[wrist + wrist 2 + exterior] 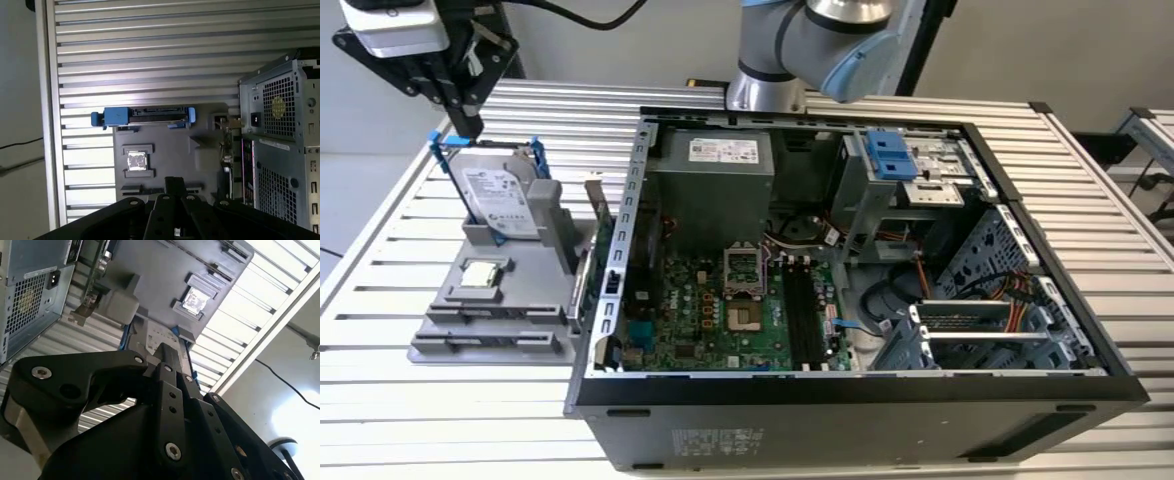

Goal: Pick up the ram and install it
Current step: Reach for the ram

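The pincer is being held closed, empty, above the blue-framed silver hard drive; the thin dark ram stick is being left untouched; opening is needed.

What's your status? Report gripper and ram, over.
Gripper above the hard drive. Ram on edge in the grey holder, beside the open case, not gripped. Nothing covers it.
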